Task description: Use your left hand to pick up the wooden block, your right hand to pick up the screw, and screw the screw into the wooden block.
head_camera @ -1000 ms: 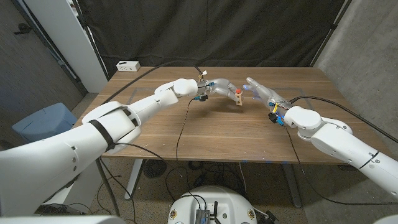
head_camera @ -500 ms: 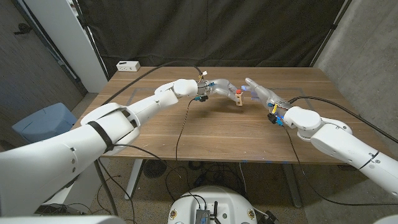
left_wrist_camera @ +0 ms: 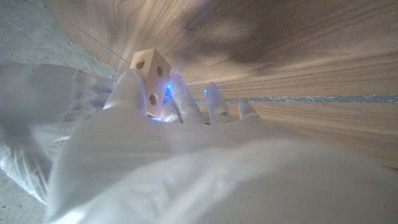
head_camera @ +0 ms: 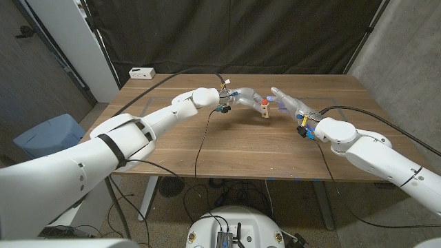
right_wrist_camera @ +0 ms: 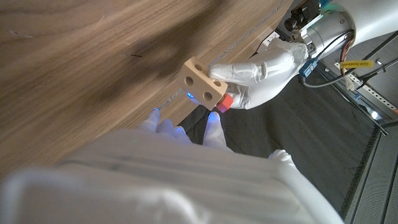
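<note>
The wooden block (head_camera: pixel 265 111), a small pale cube with round holes, hangs a little above the table, gripped by my left hand (head_camera: pixel 244 98). The left wrist view shows the block (left_wrist_camera: pixel 151 73) between that hand's (left_wrist_camera: pixel 155 155) fingertips. The screw (head_camera: pixel 265 102) with its red head sits in the block's top. My right hand (head_camera: pixel 288 101) reaches in from the right with its fingers spread. In the right wrist view a fingertip (right_wrist_camera: pixel 213 121) lies right against the red screw head (right_wrist_camera: pixel 225 102), beside the block (right_wrist_camera: pixel 202 84) and my left hand (right_wrist_camera: pixel 261 71). The thumb stands apart.
A white power strip (head_camera: pixel 142 71) lies at the table's (head_camera: pixel 227 148) back left corner. A black cable (head_camera: pixel 202 134) runs from my left wrist across the table to its front edge. A blue bin (head_camera: pixel 48 134) stands on the floor at the left.
My right hand's fingers have crept slightly left, closer to the screw head. My left hand and the block have held still.
</note>
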Motion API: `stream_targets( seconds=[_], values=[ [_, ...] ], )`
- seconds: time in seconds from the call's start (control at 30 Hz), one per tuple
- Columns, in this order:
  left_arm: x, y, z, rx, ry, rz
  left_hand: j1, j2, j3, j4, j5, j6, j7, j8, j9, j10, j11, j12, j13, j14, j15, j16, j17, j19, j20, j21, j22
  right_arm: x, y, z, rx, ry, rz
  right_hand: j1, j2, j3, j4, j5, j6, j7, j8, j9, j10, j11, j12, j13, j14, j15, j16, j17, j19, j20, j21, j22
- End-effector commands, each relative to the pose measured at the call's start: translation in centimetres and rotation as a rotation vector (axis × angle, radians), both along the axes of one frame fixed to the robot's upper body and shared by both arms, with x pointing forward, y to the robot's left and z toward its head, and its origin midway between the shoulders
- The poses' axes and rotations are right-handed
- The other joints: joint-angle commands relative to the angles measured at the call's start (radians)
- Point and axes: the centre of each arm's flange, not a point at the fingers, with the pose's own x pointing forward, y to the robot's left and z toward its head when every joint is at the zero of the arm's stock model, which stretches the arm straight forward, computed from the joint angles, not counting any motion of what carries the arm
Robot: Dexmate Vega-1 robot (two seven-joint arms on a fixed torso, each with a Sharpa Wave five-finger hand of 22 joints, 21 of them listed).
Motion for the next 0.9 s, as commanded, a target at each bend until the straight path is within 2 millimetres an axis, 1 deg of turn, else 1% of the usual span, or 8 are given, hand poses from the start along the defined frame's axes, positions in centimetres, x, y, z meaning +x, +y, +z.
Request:
stream_targets(
  seconds=[0.03, 0.9],
  values=[
    [-0.12, -0.09, 0.06, 0.002, -0.005, -0.003, 0.000, -0.002, 0.004, 0.008, 0.008, 0.009, -0.002, 0.007, 0.004, 0.006, 0.002, -0.001, 0.004, 0.003, 0.006, 0.002, 0.001, 0.009, 0.005, 0.005, 0.002, -0.11, 0.11, -0.12, -0.011, 0.008, 0.005, -0.010, 0.004, 0.003, 0.006, 0.009, 0.006, -0.001, 0.004, 0.002, -0.087, -0.002, 0.003, 0.002, -0.137, 0.003, 0.008, 0.003, -0.004, 0.002, 0.005, 0.001],
    [0.02, 0.08, -0.19, -0.010, 0.013, -0.001, -0.001, -0.002, 0.004, 0.008, 0.008, 0.011, 0.000, 0.007, 0.004, 0.010, 0.002, 0.001, 0.004, 0.004, 0.005, 0.001, 0.000, 0.009, 0.005, 0.005, 0.002, -0.55, 0.15, -0.23, -0.018, 0.010, 0.008, -0.010, 0.005, -0.004, 0.016, 0.014, 0.007, -0.002, 0.002, 0.002, -0.085, -0.001, 0.004, 0.002, -0.136, 0.004, 0.009, 0.003, -0.004, 0.002, 0.005, 0.001]
  ],
)
